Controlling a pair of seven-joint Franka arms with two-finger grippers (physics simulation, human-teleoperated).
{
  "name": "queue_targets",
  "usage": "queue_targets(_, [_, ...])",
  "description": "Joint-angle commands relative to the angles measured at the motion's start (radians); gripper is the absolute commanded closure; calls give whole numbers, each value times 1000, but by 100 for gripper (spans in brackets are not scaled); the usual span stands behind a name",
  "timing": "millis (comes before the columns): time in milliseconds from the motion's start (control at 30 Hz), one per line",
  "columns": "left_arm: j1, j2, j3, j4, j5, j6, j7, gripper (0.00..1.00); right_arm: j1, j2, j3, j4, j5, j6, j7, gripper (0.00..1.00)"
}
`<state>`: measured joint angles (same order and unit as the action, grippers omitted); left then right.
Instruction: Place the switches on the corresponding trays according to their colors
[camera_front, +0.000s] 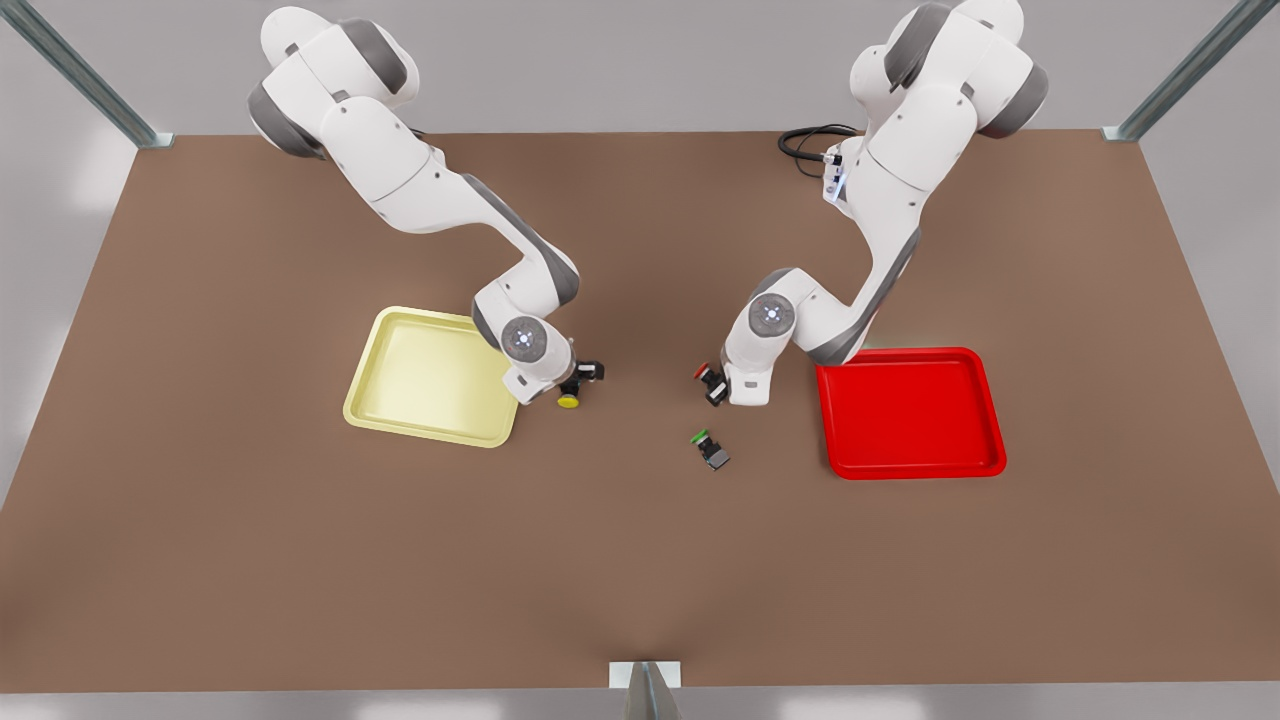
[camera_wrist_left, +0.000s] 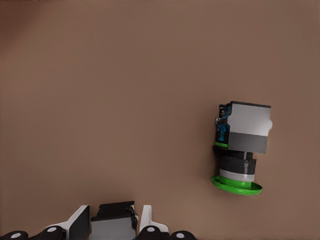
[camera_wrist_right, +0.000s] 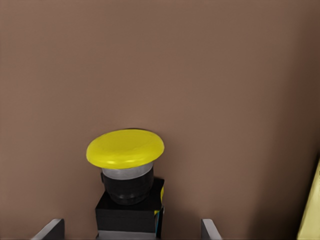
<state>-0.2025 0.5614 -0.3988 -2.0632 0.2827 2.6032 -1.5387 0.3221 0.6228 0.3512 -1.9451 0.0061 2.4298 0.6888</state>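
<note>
Two grippers are low over the brown table (camera_front: 300, 560), each at a switch; three switches and two trays are out.

At the front view's left lies the pale yellow tray (camera_front: 430, 378), nothing in it. It sits just beside the right gripper (camera_front: 578, 385), and its rim also shows at the edge of the right wrist view (camera_wrist_right: 311, 210).

The right gripper (camera_wrist_right: 130, 229) is down at the yellow switch (camera_front: 570, 398). In the right wrist view its fingers (camera_wrist_right: 51, 230) are spread wide. The yellow switch (camera_wrist_right: 127, 170) lies between them, its dark body nearest the palm and its cap pointing away. There is a clear gap on both sides and neither finger touches it. The switch is on the table, just beside the yellow tray and not in it.

The left gripper (camera_front: 715, 385) comes next, toward the front view's right. In the left wrist view the left gripper (camera_wrist_left: 112, 220) has its fingers (camera_wrist_left: 80, 220) pressed in on a dark blocky body, pinching it. The front view shows a red cap at that spot, so it is the red switch (camera_front: 703, 372). Its body (camera_wrist_left: 112, 222) sits tight between the pads. I cannot tell whether it is lifted or resting on the table.

The green switch (camera_front: 710, 448) lies on its side on the table, near the left gripper but apart from it and ungripped. In the left wrist view the green switch (camera_wrist_left: 240, 150) is out ahead of the fingers and off to one side.

The bright red tray (camera_front: 910, 412) is just beside the left gripper on its far side from the right gripper, with nothing in it.
</note>
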Motion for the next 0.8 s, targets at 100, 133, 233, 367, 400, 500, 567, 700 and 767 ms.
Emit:
queue_targets(100, [0,2,0,-2,13,-5,2,44,3,0,-1,0,0,0,0,0])
queue_targets(133, [0,3,0,-2,16,-5,2,44,3,0,-1,0,0,-2,0,0])
queue_targets(233, [0,3,0,-2,16,-8,0,45,3,14,-1,8,-3,-3,0,0])
queue_targets(367, [0,3,0,-2,16,-8,-3,47,0,12,-1,17,-5,-11,0,56])
queue_targets(400, [0,3,0,-2,16,-8,-4,47,0,12,-1,20,-5,-11,0,56])
queue_targets(500, [0,2,0,0,16,-9,-4,47,-3,12,-1,20,-5,-11,0,63])
queue_targets(567, [0,0,0,-2,16,-14,-4,47,-5,14,-1,20,-5,-11,0,63])
queue_targets(700, [0,0,0,-5,16,-26,-21,47,-5,9,-1,28,-3,-12,3,60])
queue_targets(767, [0,-2,0,-3,16,-34,-27,47,-28,-86,0,64,-3,-162,-8,59])
